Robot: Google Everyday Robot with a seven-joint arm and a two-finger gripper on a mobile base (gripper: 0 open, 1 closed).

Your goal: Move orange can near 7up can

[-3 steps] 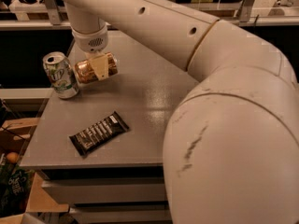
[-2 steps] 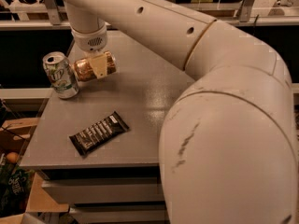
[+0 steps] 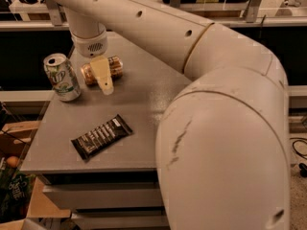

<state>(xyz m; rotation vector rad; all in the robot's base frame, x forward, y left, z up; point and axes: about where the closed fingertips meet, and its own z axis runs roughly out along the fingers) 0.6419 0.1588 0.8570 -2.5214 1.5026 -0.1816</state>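
The orange can lies on its side on the grey table, just right of the 7up can, which stands upright near the table's left edge. A small gap separates the two cans. My gripper hangs straight down over the orange can, and the jaws stand open astride it. The near pale finger crosses in front of the can's middle, and its tip is above the tabletop. The far finger is hidden behind the can.
A dark candy bar wrapper lies flat on the near left part of the table. My arm's large white links fill the right side of the view. Boxes and clutter sit on the floor at the left.
The near finger has swung toward the camera and away from the orange can, so the jaws have opened. The can rests on the table beside the 7up can.
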